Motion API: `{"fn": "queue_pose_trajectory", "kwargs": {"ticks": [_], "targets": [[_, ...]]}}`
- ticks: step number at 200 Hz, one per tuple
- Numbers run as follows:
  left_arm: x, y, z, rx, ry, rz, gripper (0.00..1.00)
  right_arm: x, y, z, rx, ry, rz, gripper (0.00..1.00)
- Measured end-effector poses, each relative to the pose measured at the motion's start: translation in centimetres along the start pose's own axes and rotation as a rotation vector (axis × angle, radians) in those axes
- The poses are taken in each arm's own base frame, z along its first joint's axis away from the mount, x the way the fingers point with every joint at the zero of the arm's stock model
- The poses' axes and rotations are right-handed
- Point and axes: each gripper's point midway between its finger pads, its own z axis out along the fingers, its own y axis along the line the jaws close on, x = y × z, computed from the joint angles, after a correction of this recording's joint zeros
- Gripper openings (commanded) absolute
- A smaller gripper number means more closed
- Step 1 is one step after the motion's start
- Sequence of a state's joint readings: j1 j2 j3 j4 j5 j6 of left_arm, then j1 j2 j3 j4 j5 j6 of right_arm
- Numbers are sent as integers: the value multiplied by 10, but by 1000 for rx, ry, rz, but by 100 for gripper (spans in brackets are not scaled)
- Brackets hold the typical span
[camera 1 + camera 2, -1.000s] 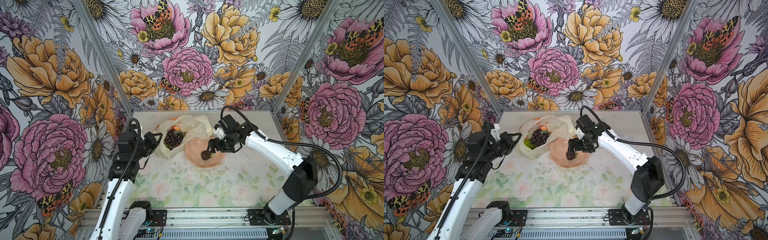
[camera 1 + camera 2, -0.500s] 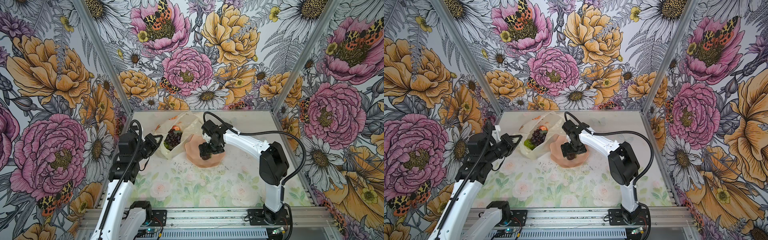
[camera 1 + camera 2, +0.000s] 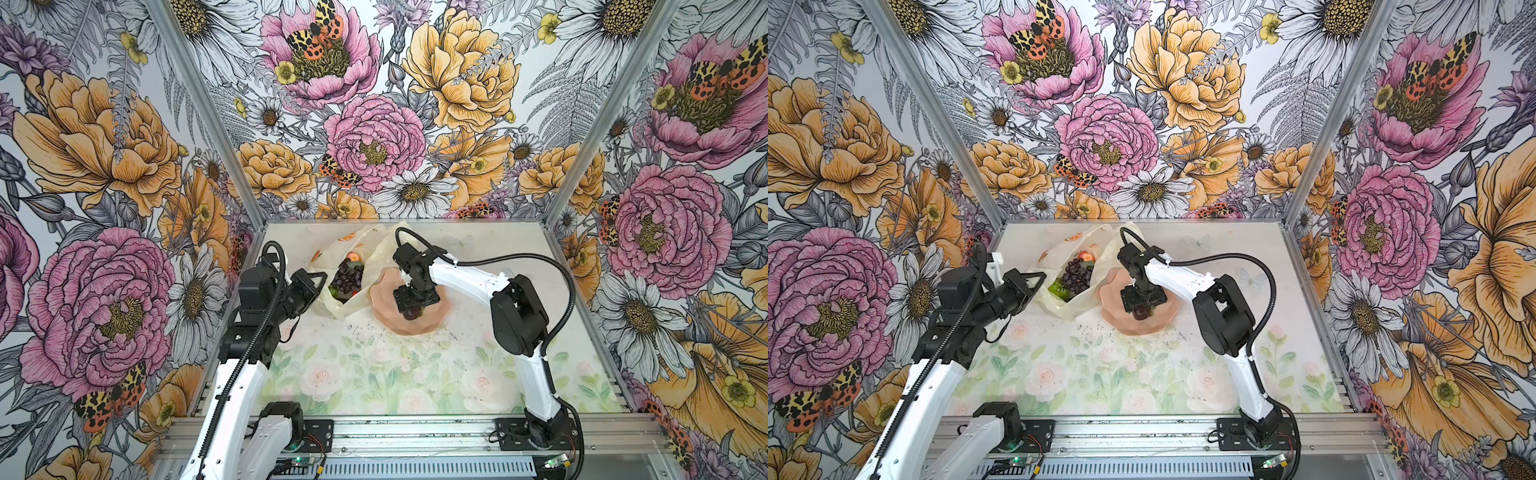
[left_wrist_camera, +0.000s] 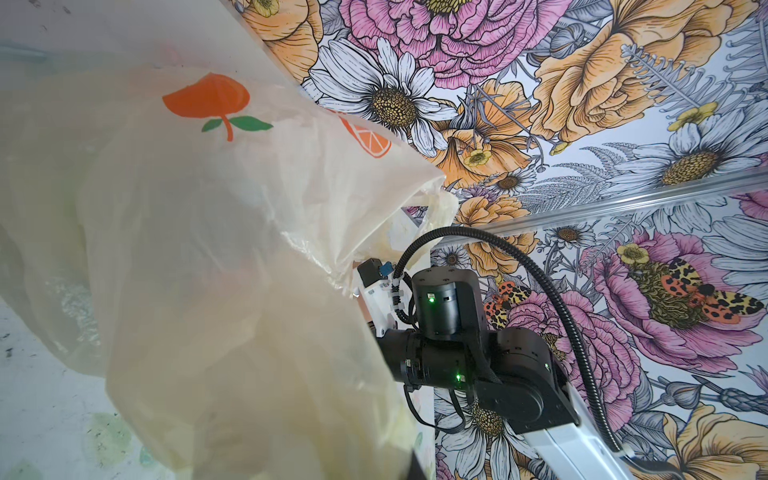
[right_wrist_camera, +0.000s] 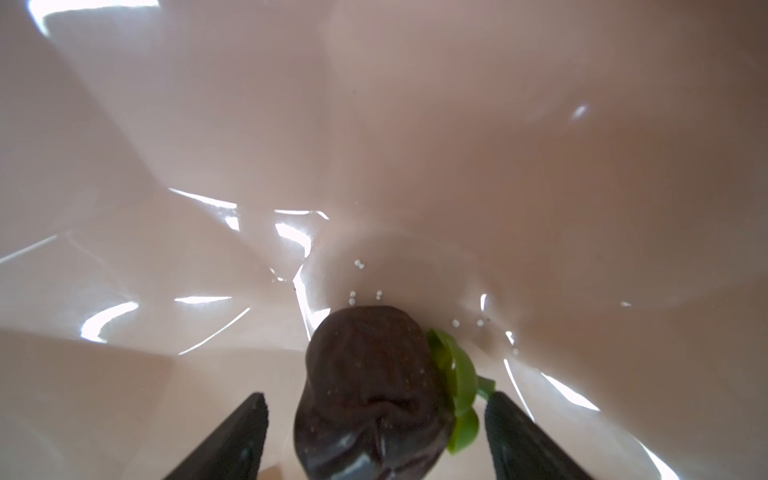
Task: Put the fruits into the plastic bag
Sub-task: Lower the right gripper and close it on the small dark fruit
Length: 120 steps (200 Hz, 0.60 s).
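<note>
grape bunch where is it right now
In both top views the grape bunch lies inside the plastic bag, left of centre, between the left gripper and the pink bowl.

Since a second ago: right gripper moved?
Yes: in both top views the right gripper moved down, from above the pink bowl to inside it.

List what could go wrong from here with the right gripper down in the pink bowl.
The dark fruit lies on the glossy, sloped pink bowl between the jaws of the open right gripper; it may slip aside when pinched.
One finger is by its green leaf and might catch only that.
The left gripper holds just one edge of the limp plastic bag; its mouth could sag shut.
</note>
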State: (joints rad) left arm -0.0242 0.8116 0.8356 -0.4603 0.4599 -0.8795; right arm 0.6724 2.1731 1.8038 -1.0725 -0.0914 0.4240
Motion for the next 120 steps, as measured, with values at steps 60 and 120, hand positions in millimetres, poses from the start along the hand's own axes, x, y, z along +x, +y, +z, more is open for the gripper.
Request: {"fn": "queue_pose_trajectory", "kwargs": {"ticks": [60,120], "targets": [[0,0,0,0,0,-1,0,-2,-6,12,25,16,7,68],[2,5,2,-9,6,-5,0,-5,-7,10,37,4,6,52]]}}
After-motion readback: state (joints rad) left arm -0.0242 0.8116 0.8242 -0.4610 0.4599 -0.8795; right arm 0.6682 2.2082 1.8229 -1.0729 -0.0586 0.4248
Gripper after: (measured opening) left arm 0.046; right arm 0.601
